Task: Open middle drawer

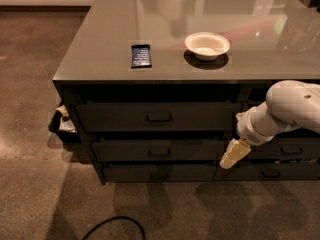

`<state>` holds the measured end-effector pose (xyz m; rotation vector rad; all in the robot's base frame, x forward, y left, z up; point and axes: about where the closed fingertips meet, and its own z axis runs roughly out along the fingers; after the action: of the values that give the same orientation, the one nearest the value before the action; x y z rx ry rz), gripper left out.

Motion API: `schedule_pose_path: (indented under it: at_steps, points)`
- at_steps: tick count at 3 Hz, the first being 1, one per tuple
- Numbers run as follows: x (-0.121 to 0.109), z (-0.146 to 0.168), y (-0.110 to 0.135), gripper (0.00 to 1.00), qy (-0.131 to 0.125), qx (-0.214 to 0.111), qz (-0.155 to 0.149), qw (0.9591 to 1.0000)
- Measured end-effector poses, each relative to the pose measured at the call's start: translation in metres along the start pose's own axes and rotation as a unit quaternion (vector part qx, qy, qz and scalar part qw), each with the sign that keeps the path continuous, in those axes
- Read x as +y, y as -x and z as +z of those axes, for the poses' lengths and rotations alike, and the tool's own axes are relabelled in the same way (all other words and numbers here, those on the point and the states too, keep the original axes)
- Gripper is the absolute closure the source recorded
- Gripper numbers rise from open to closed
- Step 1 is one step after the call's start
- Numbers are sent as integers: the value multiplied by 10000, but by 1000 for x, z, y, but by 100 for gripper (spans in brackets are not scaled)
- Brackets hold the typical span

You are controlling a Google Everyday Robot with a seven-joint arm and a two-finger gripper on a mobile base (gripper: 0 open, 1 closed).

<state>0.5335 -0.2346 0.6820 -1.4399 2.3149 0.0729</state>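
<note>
Single camera, looking down at the front of a dark grey drawer unit under a glossy grey bench [100,59]. The left column has three wide drawers. The top drawer [120,117] has the tallest front and the bottom drawer [125,173] the slimmest. The middle drawer [125,150] sits between them, front in line with its neighbours, no tray showing: reads as closed. Its small rectangular pull handle [159,152] is at the centre of the front, with nothing on it. The white arm [287,106] enters from the right edge and angles down and to the left. The cream end effector [234,154] hangs in front of the unit near the right end of the middle drawer front, about where the left and right drawer columns meet, well to the right of the pull handle. Contact with the front cannot be judged from this angle. The end effector is fully open. On the bench top are a white bowl [207,45], upright, right of centre, and a small dark blue flat packet [141,55] to its left, the two apart. On the floor, a black bin [61,125] with pale contents stands against the unit's left side. A black cable [116,223] loops at the bottom edge.
</note>
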Motion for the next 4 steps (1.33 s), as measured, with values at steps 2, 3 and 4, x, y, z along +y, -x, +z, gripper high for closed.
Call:
schedule_pose_path:
  at_steps: [2, 3, 4]
  points:
    - [5, 39, -6, 0, 436, -11, -152, 9989]
    - [15, 84, -14, 0, 888, -50, -229, 9958]
    - [27, 125, -14, 0, 1265, -184, -345, 9912]
